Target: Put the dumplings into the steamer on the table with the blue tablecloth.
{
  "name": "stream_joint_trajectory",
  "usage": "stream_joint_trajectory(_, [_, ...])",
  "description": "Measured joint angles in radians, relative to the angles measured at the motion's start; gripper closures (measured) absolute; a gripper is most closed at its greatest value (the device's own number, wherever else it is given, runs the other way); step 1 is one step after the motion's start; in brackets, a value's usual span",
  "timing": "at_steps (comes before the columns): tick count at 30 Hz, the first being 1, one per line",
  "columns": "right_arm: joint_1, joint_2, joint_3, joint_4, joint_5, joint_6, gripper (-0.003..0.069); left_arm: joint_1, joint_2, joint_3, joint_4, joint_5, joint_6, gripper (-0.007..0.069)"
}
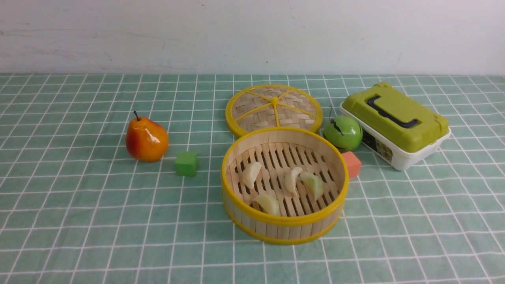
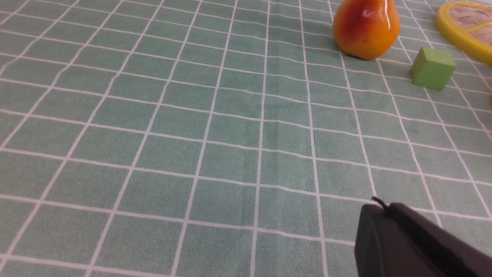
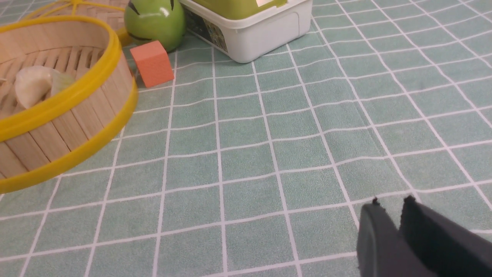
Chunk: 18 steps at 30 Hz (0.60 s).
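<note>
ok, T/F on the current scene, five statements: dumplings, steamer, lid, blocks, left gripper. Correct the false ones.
1. All four dumplings are inside the steamer. True.
2. The woven lid covers the steamer. False: it lies behind it, leaving the steamer open.
3. The green block is to the right of the steamer. False: it is to the left; the orange-pink block is on the right.
4. The pear stands on the tablecloth. True.
5. The left gripper is holding a dumpling. False: it is shut on nothing.
</note>
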Motion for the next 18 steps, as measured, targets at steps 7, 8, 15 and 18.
stream_joint_trajectory(7, [0.000,0.000,0.000,0.000,0.000,0.000,0.0557,0.000,0.000,0.000,-0.006,0.000,0.000,0.0638])
stream_joint_trajectory(8, [0.000,0.000,0.000,0.000,0.000,0.000,0.0555,0.000,0.000,0.000,-0.006,0.000,0.000,0.0638])
stream_joint_trajectory(15, [0.000,0.000,0.000,0.000,0.000,0.000,0.0547,0.000,0.000,0.000,-0.006,0.000,-0.001,0.0638])
stream_joint_trajectory(18, [0.000,0.000,0.000,0.000,0.000,0.000,0.0545,0.000,0.000,0.000,-0.006,0.000,-0.001,0.0638])
